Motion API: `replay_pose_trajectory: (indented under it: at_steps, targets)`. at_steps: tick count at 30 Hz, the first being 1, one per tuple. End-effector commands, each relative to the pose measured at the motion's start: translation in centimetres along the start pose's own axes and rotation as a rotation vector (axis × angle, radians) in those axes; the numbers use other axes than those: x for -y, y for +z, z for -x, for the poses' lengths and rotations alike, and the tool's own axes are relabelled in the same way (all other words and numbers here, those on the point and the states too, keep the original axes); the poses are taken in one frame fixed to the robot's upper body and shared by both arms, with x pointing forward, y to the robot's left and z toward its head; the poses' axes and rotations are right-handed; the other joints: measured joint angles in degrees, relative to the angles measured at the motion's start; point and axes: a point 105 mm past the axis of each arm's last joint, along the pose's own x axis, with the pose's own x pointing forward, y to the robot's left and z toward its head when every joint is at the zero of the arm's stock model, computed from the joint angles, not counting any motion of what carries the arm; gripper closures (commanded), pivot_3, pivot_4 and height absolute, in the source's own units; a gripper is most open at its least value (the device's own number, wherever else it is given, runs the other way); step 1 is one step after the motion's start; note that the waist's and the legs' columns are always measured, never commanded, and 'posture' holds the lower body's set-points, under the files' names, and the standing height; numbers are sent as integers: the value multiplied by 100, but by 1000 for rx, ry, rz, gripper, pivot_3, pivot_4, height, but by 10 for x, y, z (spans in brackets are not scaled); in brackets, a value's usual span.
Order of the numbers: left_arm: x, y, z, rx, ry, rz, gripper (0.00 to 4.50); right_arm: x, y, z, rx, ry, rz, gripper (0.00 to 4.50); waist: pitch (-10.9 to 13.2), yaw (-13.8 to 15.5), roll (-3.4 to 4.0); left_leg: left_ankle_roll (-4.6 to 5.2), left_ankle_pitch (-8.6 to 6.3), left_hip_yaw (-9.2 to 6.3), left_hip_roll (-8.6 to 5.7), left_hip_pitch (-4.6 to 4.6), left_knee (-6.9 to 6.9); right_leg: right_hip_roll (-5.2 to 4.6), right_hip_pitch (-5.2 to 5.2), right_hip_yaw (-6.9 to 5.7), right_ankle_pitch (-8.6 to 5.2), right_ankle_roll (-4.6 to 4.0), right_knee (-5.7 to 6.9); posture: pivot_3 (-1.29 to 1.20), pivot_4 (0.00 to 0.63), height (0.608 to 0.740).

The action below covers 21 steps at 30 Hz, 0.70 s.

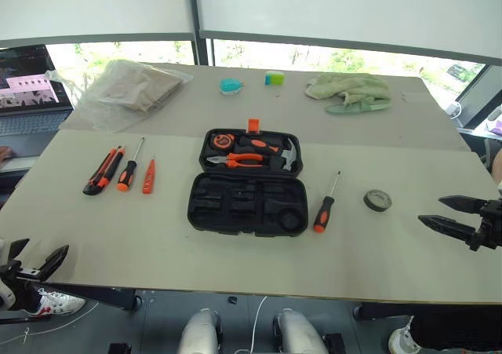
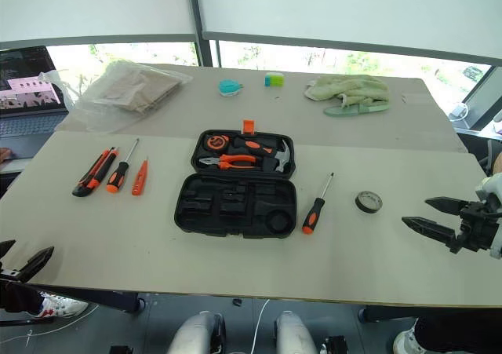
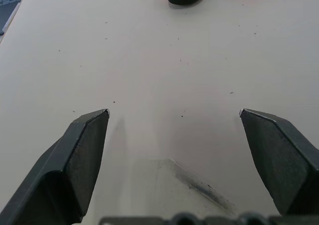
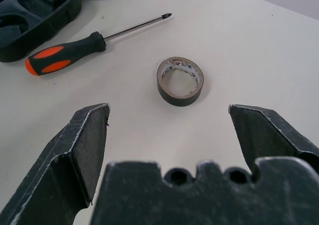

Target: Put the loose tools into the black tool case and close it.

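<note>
On the counter (image 1: 235,268) the black tool case (image 1: 247,183) lies open, tape roll (image 4: 180,81) just ahead of the wide, empty right pincer (image 4: 169,116); left pincer (image 3: 174,116) likewise wide; best straddle the roll squarely before closing.

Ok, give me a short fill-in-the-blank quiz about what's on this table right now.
1. The black tool case lies ____ on the table.
2. Left of the case lie ____ loose tools.
3. The tape roll lies in front of the ____ claw.
4. Both claws are ____, holding nothing.

Missing words: open; three; right; open
</note>
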Motion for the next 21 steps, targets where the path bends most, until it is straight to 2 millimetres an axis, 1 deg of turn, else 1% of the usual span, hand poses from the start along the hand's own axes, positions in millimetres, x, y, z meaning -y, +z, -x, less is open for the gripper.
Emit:
replay_pose_trajectory:
  at_steps: [1,4,7,9,10,12,13,15,17,20,21]
  targets:
    - [-5,16,1,35,20,-60,0,1,15,4,42,-3,47,56,0,0,0,0,0,0,0,0,0,0,0,0,0,0,0,0,150,740]
    - [-3,16,-7,27,26,-53,0,2,15,3,49,-12,51,56,0,1,0,0,0,0,0,0,0,0,0,0,0,0,0,0,150,740]
    - [0,19,-10,28,22,-43,0,2,17,4,52,-23,64,56,0,5,0,0,0,-2,0,0,0,0,1,-3,0,0,0,0,150,740]
    - [7,31,-16,51,1,-17,0,-2,25,4,65,-20,98,56,0,4,0,0,0,-1,0,-3,0,0,0,-3,0,1,0,0,150,740]
    - [14,41,-20,66,-19,-7,0,-7,33,3,78,-5,117,56,0,6,0,0,0,-2,0,-5,0,0,-1,-4,1,1,0,0,150,740]
    - [24,53,-26,76,-43,3,0,-14,42,0,99,16,138,56,0,12,0,-1,1,-4,-1,-7,1,0,-2,-6,1,2,6,0,150,740]
    - [29,58,-32,59,-52,-4,0,-22,50,-2,113,40,145,56,0,12,0,-1,2,-6,-1,-7,2,0,-2,-6,1,3,8,0,150,740]
    - [44,74,-47,33,-87,-30,0,-43,68,-10,139,108,187,56,0,12,1,-2,3,-9,-1,-5,2,3,1,-7,1,3,10,0,150,740]
    - [52,88,-59,9,-87,-63,0,-64,80,-16,158,177,222,56,0,13,1,-6,5,-14,-2,-7,3,6,0,-8,1,3,16,0,150,740]
    - [62,107,-83,-13,-73,24,0,-96,102,-24,212,272,274,56,0,0,-1,-6,6,-19,-2,-10,3,10,2,-9,1,4,15,0,150,740]
    - [66,111,-91,-18,-76,27,0,-104,107,-27,227,290,287,56,4,6,-3,-6,5,-20,-2,-7,3,10,7,-8,1,5,14,0,150,740]
